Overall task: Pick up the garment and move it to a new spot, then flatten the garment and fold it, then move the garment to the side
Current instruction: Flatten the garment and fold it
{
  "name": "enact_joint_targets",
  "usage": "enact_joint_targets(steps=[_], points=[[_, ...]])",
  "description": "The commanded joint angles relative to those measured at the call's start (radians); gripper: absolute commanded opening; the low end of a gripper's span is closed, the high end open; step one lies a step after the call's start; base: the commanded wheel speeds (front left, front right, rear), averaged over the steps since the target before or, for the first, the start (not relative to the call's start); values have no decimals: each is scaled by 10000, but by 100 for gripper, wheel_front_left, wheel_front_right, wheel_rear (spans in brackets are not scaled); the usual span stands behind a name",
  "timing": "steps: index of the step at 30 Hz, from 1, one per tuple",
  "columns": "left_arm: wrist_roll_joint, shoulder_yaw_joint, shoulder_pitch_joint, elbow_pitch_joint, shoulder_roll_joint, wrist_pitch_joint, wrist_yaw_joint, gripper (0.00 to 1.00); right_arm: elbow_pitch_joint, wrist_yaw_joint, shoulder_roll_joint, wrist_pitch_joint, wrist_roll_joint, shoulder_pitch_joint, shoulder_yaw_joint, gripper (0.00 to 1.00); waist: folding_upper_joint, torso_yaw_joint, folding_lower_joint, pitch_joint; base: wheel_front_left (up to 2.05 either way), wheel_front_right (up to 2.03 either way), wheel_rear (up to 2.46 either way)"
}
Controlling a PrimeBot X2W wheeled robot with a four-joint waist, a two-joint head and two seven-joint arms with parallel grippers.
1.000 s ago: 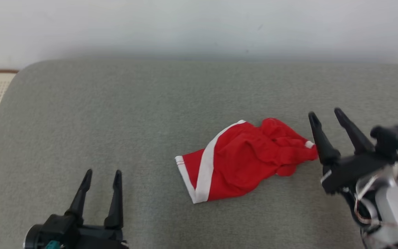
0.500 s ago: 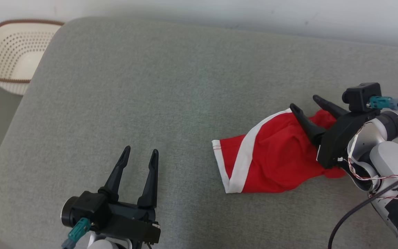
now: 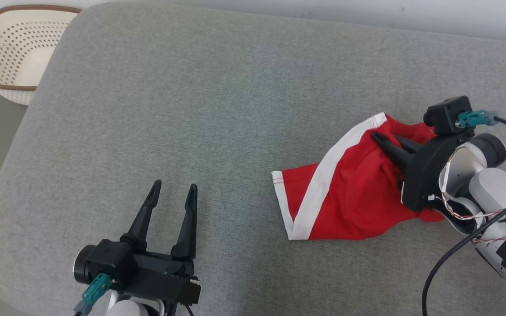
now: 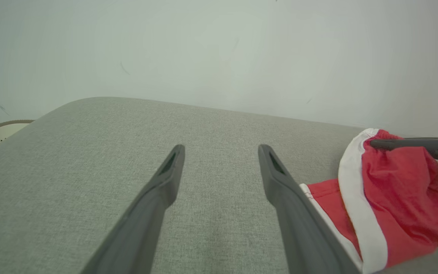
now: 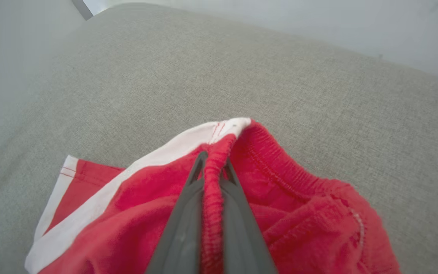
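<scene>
The garment lay crumpled on the right side of the grey cushion, long axis running from hem at left to waistband at right. The right pincer was clamped on the waistband; the left pincer stood open, well apart. The right wrist view confirmed elastic between the fingers; the head view left this uncertain.

Grey cushion: one. Red garment with white trim: one, on the cushion; cream perforated basket: one, off the cushion's far left corner. Grippers: two, left gripper and right gripper.
</scene>
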Motion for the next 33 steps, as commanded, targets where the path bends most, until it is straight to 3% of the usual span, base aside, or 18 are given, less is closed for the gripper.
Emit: enact_joint_targets(steps=[1, 9, 17, 25, 31, 32, 33], points=[[62, 27, -26, 36, 9, -31, -32, 100, -92, -4, -90, -126, 73, -137, 32, 0, -1, -95, -1, -39, 0, 0, 0], [354, 363, 165, 84, -18, -32, -153, 100, -938, -4, -480, -1409, -116, 76, 112, 0, -1, -762, -1, -291, 0, 0, 0], [437, 572, 328, 144, 68, -32, -234, 100, -1788, -4, -666, -2707, -360, 2251, -1268, 0, -1, -1528, -1, -611, 0, 0, 0], [463, 787, 478, 168, 223, -33, -177, 100, -2097, -4, 281, -2796, -650, 4951, -2325, 0, -1, -2256, -1, -697, 0, 0, 0], [390, 937, 588, 121, 339, -21, -39, 100, -2055, -4, 834, -2748, -978, 5740, -2733, 0, -1, -2628, -1, -732, 0, 0, 0], [374, 944, 606, 112, 351, -1, -16, 100, -1972, -5, 860, -2738, -1054, 5813, -2818, 16, -1, -2654, -1, -741, 0, 0, 0], [367, 964, 622, 102, 364, 6, -1, 100, -1949, -4, 928, -2763, -1091, 5875, -2888, 45, -1, -2687, -1, -756, 0, 0, 0]])
